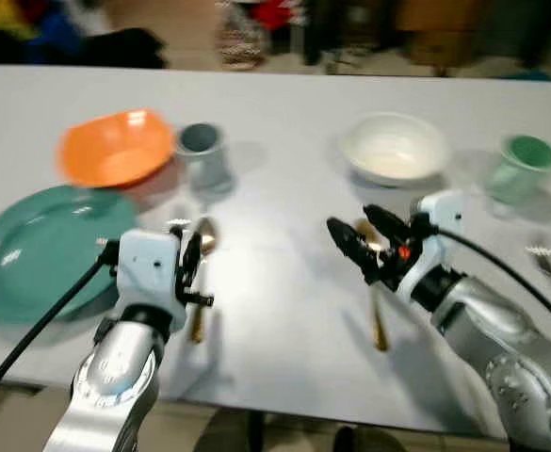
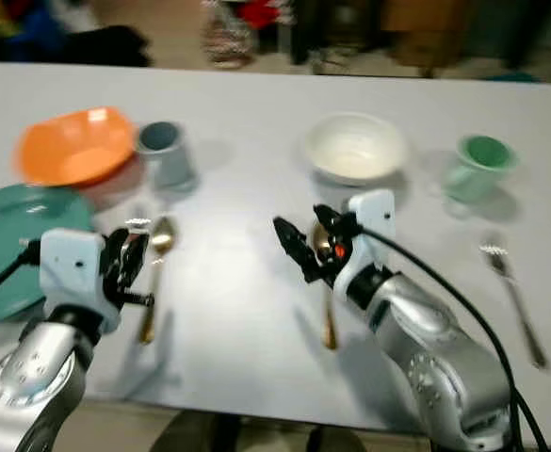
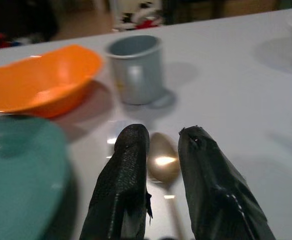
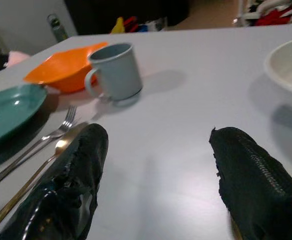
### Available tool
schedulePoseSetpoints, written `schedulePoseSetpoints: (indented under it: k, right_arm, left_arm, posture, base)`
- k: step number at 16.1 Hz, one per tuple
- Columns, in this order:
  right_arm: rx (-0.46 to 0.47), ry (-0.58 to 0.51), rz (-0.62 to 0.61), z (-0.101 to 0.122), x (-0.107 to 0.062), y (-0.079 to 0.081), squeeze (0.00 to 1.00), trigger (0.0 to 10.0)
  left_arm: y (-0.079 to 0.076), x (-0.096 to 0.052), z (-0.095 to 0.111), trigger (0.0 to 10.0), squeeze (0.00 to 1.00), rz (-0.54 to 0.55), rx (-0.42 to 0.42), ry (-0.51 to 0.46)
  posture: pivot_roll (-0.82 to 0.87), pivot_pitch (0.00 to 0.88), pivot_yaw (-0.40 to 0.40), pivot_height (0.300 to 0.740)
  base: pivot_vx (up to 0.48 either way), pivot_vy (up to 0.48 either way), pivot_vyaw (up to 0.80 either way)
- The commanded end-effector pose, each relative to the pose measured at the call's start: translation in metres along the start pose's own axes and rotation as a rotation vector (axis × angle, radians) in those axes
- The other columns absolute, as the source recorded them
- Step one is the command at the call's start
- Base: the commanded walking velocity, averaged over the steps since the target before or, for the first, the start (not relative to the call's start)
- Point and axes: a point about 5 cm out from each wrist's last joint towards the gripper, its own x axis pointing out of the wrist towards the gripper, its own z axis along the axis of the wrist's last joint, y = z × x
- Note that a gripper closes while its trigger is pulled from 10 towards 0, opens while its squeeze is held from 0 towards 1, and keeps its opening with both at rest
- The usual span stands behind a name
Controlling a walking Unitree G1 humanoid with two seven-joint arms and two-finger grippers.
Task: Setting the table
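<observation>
The left claw [image 3: 158,180] is held narrowly parted over a gold spoon [image 1: 201,247] beside the teal plate [image 1: 30,250]; the right claw [image 4: 155,180] (spread wide) hovers above a second spoon [image 1: 377,320] on the tabletop [image 1: 284,282]. The cutlery already lies on the table; both claws are empty.
</observation>
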Motion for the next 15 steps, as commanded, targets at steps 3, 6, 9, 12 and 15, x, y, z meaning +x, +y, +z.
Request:
schedulePoseSetpoints:
  k: [3,6,9,12,15]
  right_arm:
    - [0.009,0.009,-0.024,-0.012,-0.003,-0.002,0.00,10.0]
    - [0.014,0.024,-0.028,-0.020,-0.009,-0.002,0.00,10.0]
    - [0.028,0.032,-0.048,-0.024,-0.013,-0.005,0.00,10.0]
    - [0.073,0.022,-0.105,-0.028,-0.015,-0.013,0.00,10.0]
    - [0.073,0.004,-0.101,-0.023,-0.016,-0.014,0.00,10.0]
  left_arm:
    - [0.003,0.008,0.000,10.0,0.00,0.037,0.022,-0.014]
    - [0.003,0.008,-0.002,10.0,0.00,0.027,0.035,-0.014]
    - [0.003,0.009,-0.004,10.0,0.00,0.028,0.034,-0.018]
    - [0.005,0.008,-0.005,10.0,0.00,0.036,0.027,-0.030]
    - [0.011,0.000,-0.006,10.0,0.00,0.039,0.018,-0.021]
  posture:
    - [-0.06,0.077,0.097,0.740]
    - [-0.07,0.079,0.110,0.740]
    - [-0.07,0.079,0.109,0.740]
    - [-0.07,0.077,0.105,0.740]
    - [-0.07,0.075,0.099,0.740]
  base:
    - [0.000,0.000,0.80]
    - [0.000,0.000,0.80]
    - [0.000,0.000,0.80]
    - [0.000,0.000,0.80]
    - [0.000,0.000,0.80]
